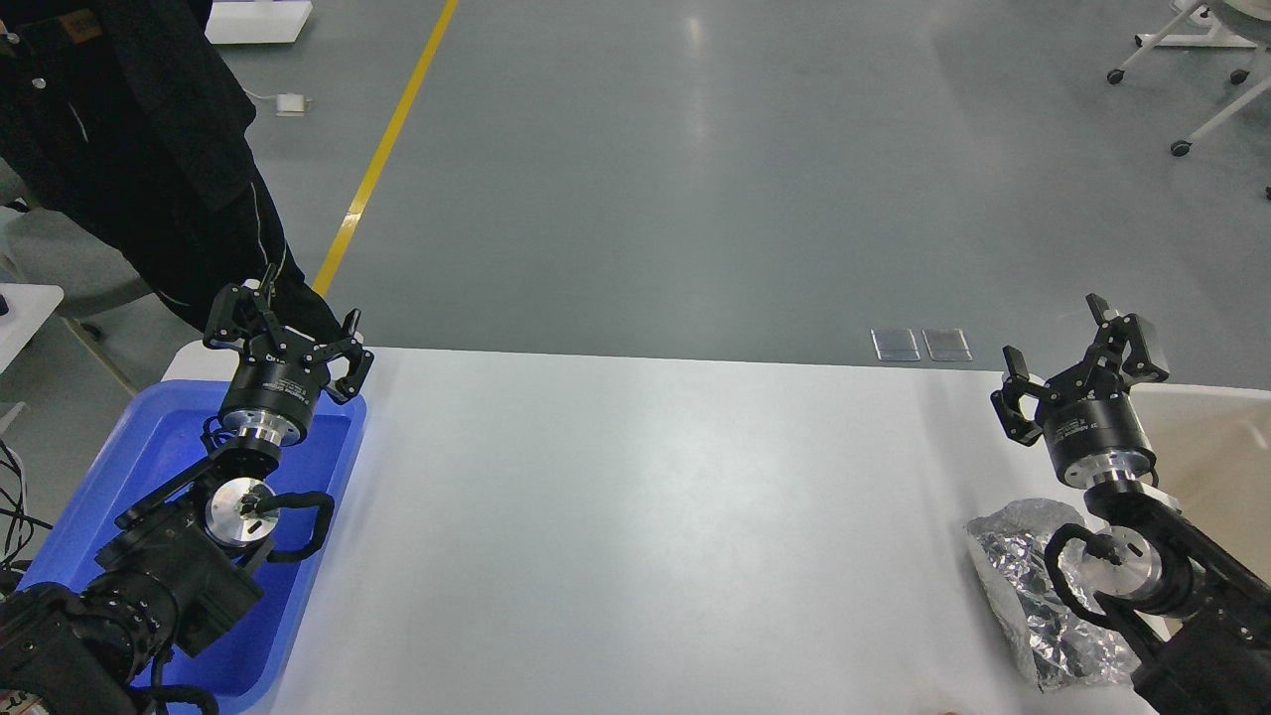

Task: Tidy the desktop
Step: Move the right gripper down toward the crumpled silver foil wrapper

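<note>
The white desktop (pixel 635 516) fills the middle of the head view. My left gripper (pixel 288 318) hangs open over the far end of a blue plastic tray (pixel 149 447), holding nothing. Near the desktop's far right edge my right gripper (pixel 1058 343) is open too, with nothing between its fingers. A crumpled silver foil wrapper (pixel 1033 586) lies on the desktop at the front right, partly hidden behind my right arm.
A beige bin (pixel 1211 447) stands at the right edge, behind my right gripper. A person in dark clothes (pixel 129 149) stands beyond the table's far left corner. Grey floor with a yellow line (pixel 387 149) lies past the table.
</note>
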Available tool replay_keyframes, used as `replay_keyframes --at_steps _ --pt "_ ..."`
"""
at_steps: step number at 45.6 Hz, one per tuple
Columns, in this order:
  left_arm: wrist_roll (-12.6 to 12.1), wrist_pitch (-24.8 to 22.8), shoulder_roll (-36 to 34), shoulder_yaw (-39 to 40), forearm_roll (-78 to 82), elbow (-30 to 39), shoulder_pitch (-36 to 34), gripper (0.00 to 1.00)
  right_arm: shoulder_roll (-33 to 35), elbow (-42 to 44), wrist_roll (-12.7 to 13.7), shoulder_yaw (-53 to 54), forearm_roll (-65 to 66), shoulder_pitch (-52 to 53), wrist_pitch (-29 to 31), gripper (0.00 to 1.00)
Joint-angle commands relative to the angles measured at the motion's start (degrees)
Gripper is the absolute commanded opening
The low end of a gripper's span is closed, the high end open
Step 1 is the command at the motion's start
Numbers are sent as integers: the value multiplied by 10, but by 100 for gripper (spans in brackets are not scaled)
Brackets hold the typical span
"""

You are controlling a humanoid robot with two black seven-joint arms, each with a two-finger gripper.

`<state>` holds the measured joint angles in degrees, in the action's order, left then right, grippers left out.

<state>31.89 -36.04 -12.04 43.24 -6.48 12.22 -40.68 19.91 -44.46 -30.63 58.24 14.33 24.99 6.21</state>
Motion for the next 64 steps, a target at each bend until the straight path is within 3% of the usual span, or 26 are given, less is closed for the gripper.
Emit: replay_keyframes --at_steps 1,21,26,32,48,56,64 --pt "0 0 0 0 0 0 0 100 0 1 -1 -1 0 -1 -1 100" --pt "0 0 0 0 0 0 0 100 8 -7 0 -31 1 -2 8 100" --pt "0 0 0 0 0 0 0 100 37 -20 12 -43 9 5 20 100" --pt "-1 0 0 0 1 0 1 100 65 -20 35 -88 8 35 26 100" --pt "-1 0 0 0 1 0 0 100 183 -90 44 -311 32 112 36 100" --pt "0 0 0 0 0 0 0 100 248 -133 115 -356 47 146 92 100" --pt "0 0 0 0 1 0 1 100 322 -201 166 -356 119 164 138 100"
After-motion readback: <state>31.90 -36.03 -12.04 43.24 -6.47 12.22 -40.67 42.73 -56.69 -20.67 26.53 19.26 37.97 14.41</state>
